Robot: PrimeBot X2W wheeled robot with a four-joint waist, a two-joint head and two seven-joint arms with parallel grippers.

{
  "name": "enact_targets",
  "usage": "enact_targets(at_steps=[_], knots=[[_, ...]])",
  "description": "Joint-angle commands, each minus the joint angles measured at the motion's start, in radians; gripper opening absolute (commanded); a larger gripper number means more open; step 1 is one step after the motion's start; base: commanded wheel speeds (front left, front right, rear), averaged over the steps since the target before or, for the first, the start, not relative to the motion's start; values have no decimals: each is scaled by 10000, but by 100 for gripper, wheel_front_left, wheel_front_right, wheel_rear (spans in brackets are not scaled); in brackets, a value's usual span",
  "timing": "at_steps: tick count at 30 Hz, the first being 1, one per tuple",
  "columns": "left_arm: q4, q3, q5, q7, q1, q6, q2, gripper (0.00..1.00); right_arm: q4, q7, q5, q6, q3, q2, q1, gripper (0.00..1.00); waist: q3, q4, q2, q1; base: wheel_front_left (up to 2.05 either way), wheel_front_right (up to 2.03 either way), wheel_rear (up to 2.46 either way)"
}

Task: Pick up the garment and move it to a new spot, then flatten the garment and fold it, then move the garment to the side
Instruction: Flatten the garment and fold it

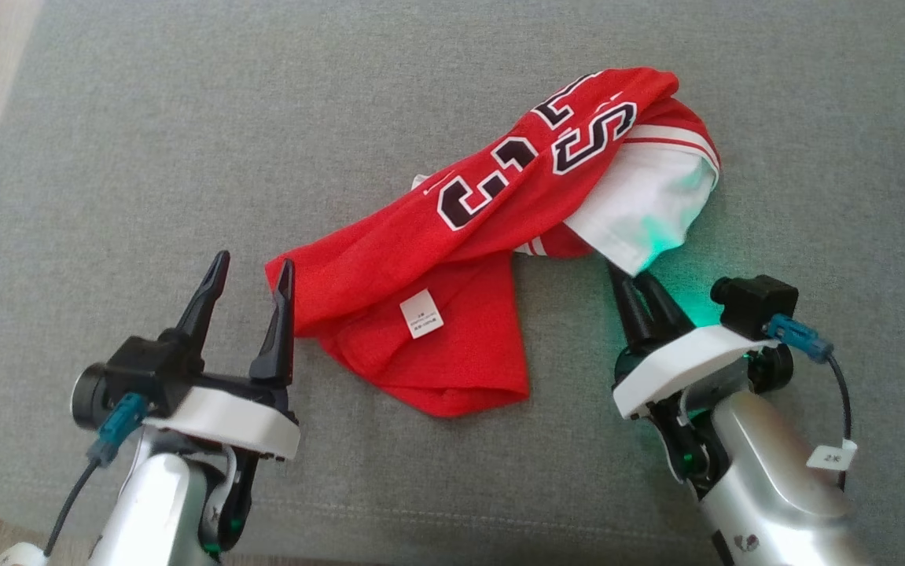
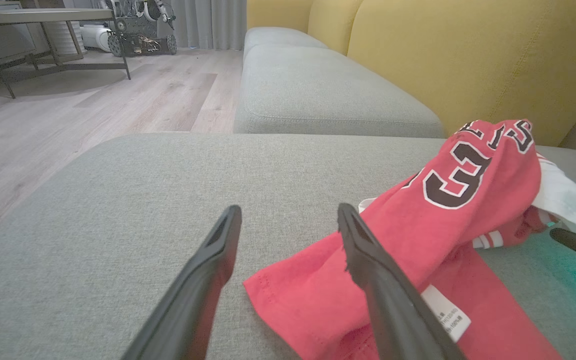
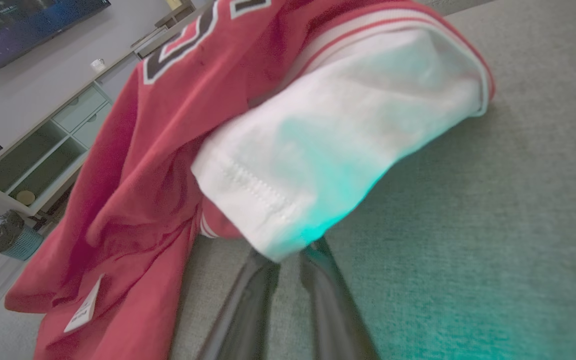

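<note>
Crumpled red jersey (image 1: 452, 259), white-sleeved, is lying on a grey fabric cushion (image 1: 106, 157).
Head view: left gripper (image 1: 255, 259) is gaping just beside it. Left wrist view: its finger (image 2: 383, 280) is overlapping red cloth. Right wrist view: right gripper (image 3: 293, 255) is meeting the sleeve (image 3: 348, 125), grip unclear.

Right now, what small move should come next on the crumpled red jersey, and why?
Probably close the right gripper fully on the white sleeve hem of the crumpled red jersey: its fingers reach that edge, narrowly apart, while the left gripper stands open beside the jersey.
</note>
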Motion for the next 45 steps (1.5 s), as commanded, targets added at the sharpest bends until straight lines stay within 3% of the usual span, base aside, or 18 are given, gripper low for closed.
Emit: enact_targets(at_steps=[1, 10, 22, 38, 45], knots=[[-284, 357, -79, -124, -453, -10, 75, 100, -164, -280, 34, -9, 311, 19, -278, 0, 0, -24, 0, 0, 0, 0, 0], [-327, 455, -31, -131, -367, -13, 62, 100, -449, -592, -263, -9, 206, -36, -222, 0, -118, -236, 0, 0, 0, 0, 0], [-403, 575, 52, -133, -178, -38, 55, 100, -2137, -146, -1109, -9, -467, -185, 829, 0, -382, -512, 0, 0, 0, 0, 0], [-529, 630, 112, -133, -20, 16, 162, 100, -6196, 458, -2533, -9, -2806, -173, 1973, 0, -558, -917, 0, 0, 0, 0, 0], [-554, 582, 82, -133, -48, -13, 156, 100, -5670, 1104, -2569, -9, -3789, -81, 2983, 0, -455, -899, 0, 0, 0, 0, 0]])
